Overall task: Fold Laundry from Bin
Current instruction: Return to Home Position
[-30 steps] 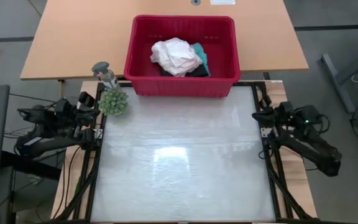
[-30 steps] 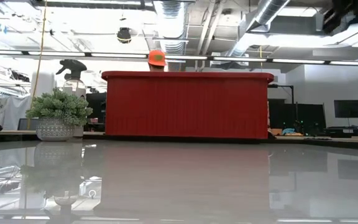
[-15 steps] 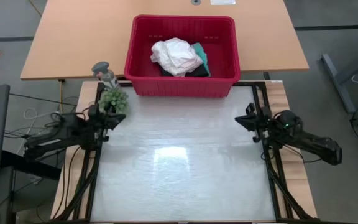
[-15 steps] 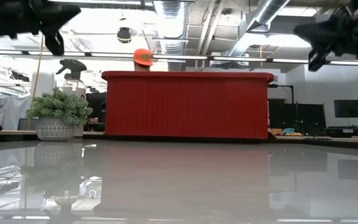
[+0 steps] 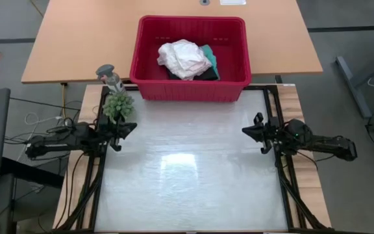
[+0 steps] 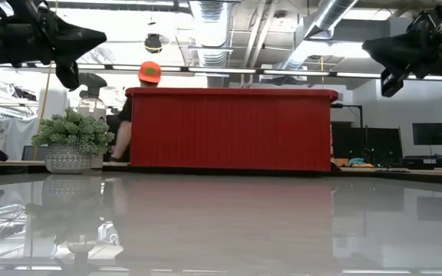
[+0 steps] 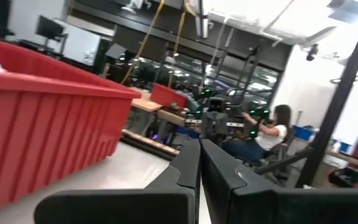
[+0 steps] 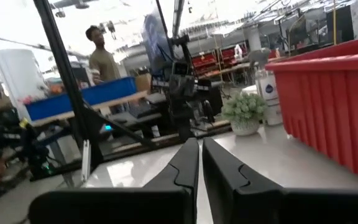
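Note:
The red bin [image 5: 190, 58] stands at the table's far edge, seen side-on in the low view [image 6: 232, 129]. The laundry lies heaped on the bin's floor: a white garment [image 5: 184, 58] on top, a teal one [image 5: 211, 62] and a black one [image 5: 203, 75] beside and under it. My left gripper [image 5: 131, 128] hangs shut over the table's left edge, pointing inward, with nothing between its fingers [image 7: 199, 143]. My right gripper [image 5: 246, 130] hangs shut over the right edge, facing it, and also holds nothing [image 8: 199, 142]. Both are well above the tabletop [image 6: 90, 37] [image 6: 374, 47].
A small potted plant [image 5: 117, 104] and a spray bottle [image 5: 109, 77] stand at the far left corner, just beyond my left gripper. The pale tabletop [image 5: 187, 175] stretches between the arms. People show in the room behind, one in an orange cap [image 6: 150, 72] behind the bin.
Both arms have folded down and swung inward. My left gripper has turned toward the table's right and sunk, and my right gripper has turned toward the table's left and sunk. Both have come into the low view's upper corners. The person in the orange cap has walked left behind the bin.

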You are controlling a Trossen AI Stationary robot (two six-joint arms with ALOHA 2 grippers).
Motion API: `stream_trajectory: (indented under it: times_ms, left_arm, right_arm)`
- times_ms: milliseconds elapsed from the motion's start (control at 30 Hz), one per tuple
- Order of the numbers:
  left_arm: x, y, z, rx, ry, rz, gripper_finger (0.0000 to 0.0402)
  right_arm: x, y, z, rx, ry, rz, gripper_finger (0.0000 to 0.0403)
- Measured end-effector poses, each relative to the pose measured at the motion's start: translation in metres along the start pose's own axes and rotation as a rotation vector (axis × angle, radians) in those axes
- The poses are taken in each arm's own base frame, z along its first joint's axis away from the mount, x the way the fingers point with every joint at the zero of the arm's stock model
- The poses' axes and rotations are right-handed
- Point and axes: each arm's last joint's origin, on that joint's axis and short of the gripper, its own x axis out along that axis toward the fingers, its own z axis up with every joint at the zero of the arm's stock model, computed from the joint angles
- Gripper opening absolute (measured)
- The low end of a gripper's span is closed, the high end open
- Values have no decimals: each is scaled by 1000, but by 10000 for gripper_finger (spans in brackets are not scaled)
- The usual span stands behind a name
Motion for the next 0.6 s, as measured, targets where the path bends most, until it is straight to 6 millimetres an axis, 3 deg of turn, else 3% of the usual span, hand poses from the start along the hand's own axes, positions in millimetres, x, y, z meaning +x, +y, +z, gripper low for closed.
stream_trajectory:
  times_ms: [600]
  left_arm:
    - [-2, -2, -11, -20, 87, 71, 0]
  right_arm:
    - [-1, -2, -16, 4, 149, -48, 49]
